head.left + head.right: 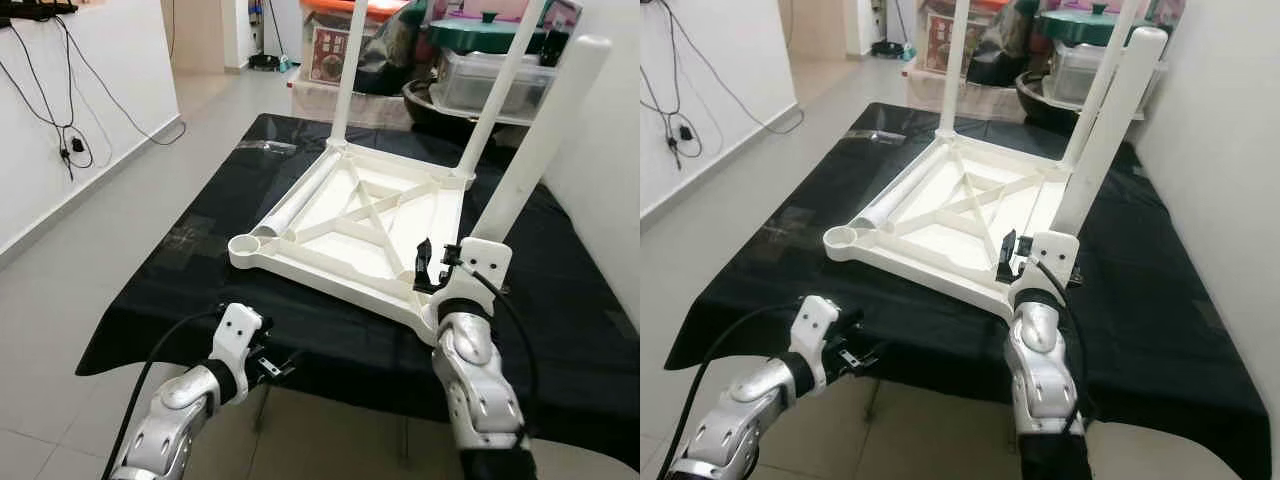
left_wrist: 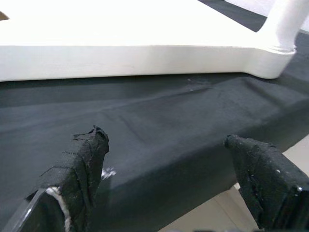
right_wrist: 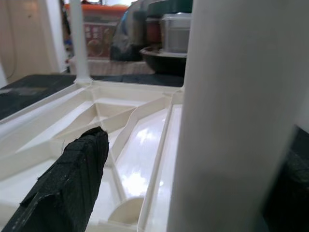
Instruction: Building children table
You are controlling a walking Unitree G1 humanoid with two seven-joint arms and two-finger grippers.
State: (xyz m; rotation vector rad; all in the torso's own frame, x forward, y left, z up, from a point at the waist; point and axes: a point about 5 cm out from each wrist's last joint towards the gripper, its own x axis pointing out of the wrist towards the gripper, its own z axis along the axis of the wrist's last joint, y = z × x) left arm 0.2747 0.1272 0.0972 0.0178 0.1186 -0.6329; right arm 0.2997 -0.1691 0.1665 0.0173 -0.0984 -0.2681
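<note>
Right tool [image 1: 433, 268] straddles the tilted leg [image 1: 540, 140] at the upturned table top's [image 1: 360, 215] near-right socket without pinching; left tool [image 2: 169, 179] spread, idle off the worktop [image 1: 200, 300] edge.

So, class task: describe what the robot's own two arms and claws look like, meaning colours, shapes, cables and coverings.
Both arms are glossy silver, built of rounded segments, each ending in a white, flat-sided wrist block. A black cable loops along each forearm. The left claw has two long black fingers wrapped in a frayed, cloth-like tape, with some pale material showing at one torn edge. The right claw has the same black fingers, ribbed with tape.
</note>
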